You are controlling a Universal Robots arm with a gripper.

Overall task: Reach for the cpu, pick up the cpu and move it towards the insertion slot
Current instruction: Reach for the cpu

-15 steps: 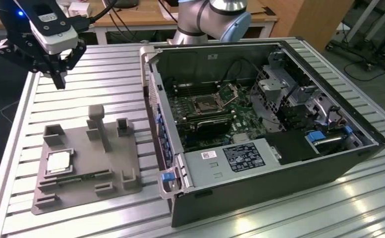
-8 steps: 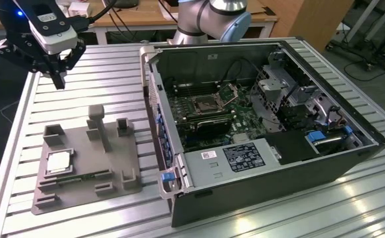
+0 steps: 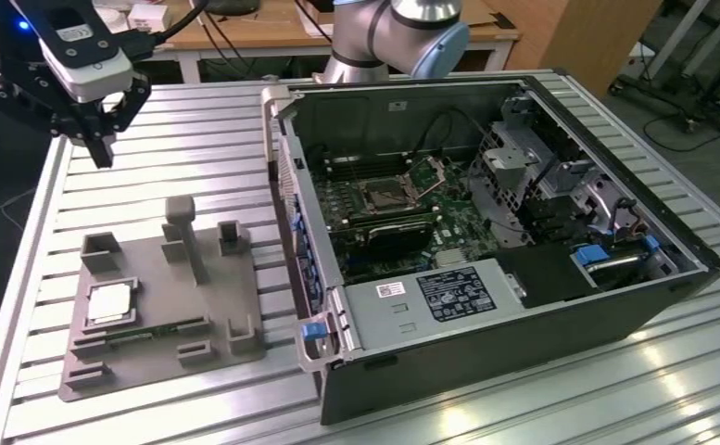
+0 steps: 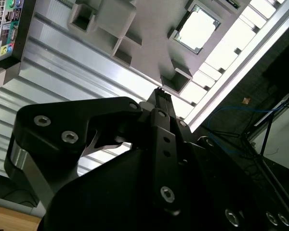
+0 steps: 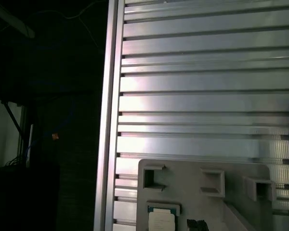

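Bright glare streaks the ribbed table [image 3: 521, 408] (the cpu [image 4: 196, 30] looks washed out, perhaps overexposed); surroundings dim.

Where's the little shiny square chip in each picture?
Exterior view: the cpu lies on the grey fixture plate, at the exterior view's left.
Second wrist view: seated in the plate's square recess.
First wrist view: on the plate, partly cut off.
Shared landmark: the grey fixture plate.

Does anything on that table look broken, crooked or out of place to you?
Nothing stands out. The small silvery square cpu lies flat in its pocket on the grey plastic fixture plate. The black computer case lies open on its side, and the silver-framed insertion slot has its lid raised, which looks deliberate.
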